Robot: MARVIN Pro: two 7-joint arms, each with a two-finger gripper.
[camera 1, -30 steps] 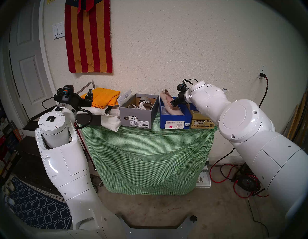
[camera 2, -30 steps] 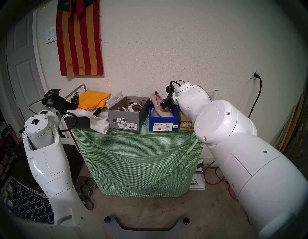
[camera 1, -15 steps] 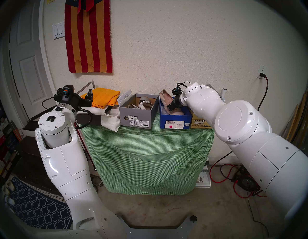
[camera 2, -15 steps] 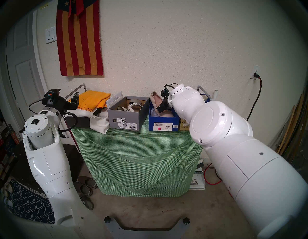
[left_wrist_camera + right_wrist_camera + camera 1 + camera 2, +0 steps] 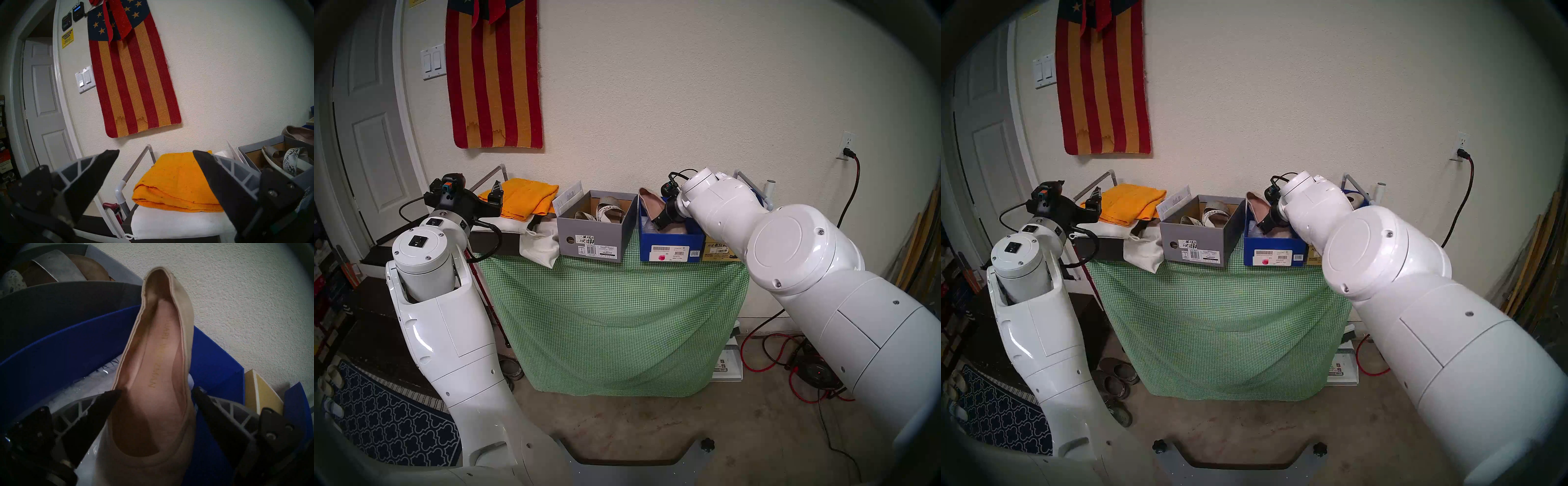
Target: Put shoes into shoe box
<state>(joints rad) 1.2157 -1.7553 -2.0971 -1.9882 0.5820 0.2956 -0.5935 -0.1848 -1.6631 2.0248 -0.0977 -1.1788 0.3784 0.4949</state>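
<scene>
Now the right tool [image 5: 157, 392] has shifted left and lower into the open blue cardboard shoe box [image 5: 670, 246]; the beige leather ballet flat [image 5: 158, 372] that leaned high against the box's back wall has tipped lower. The flat lies between the spread fingers [image 5: 102, 405], heel end raised over the rear rim; contact cannot be confirmed, so no grip is claimed. White wrapping rests in the same box. The strapped white-soled sandals [image 5: 605, 211] sit in the grey cardboard box [image 5: 590, 242] on the green-checked counter [image 5: 612, 305]. The left tool [image 5: 155, 154] hangs wide open and empty. Judgement: seating the flat fully remains.
</scene>
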